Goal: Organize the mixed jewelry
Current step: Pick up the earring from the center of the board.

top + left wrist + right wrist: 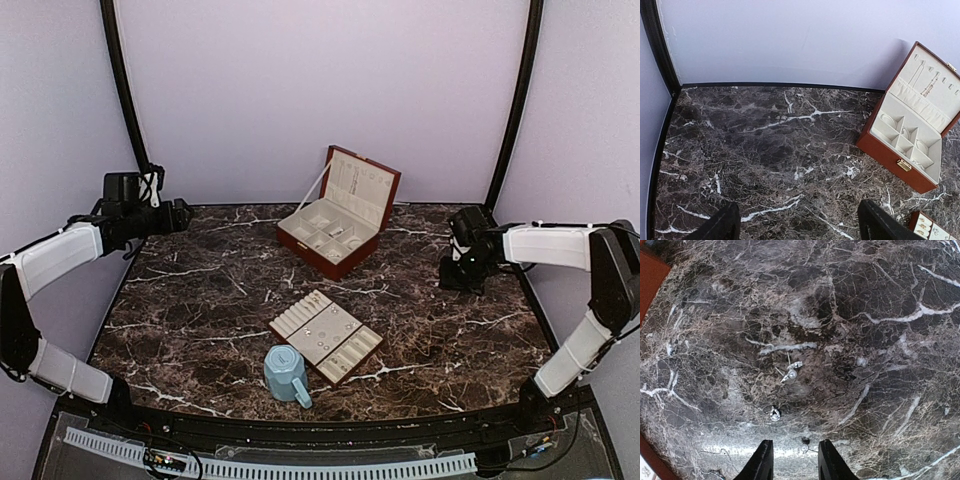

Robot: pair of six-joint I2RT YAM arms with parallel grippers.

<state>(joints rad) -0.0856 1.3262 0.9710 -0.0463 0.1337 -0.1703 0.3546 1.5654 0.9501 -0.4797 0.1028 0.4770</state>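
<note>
Several small silvery studs of the mixed jewelry lie loose on the dark marble in the right wrist view: a pair of pin-backed ones (791, 371), a sparkly one (774, 413) and a tiny one (804, 441). The tiny stud rests on the table between the tips of my right gripper (795, 445), whose jaws stand apart and are not touching it. That gripper (462, 270) is low over the right side of the table. My left gripper (185, 213) hovers at the far left, wide open with only bare marble between its fingers (799, 205).
An open red-brown jewelry box (325, 255) with cream compartments stands at the back centre and also shows in the left wrist view (890, 155). A flat cream-lined tray (300, 315) holding small pieces lies near the front centre, with a light-blue mug (285, 373) beside it.
</note>
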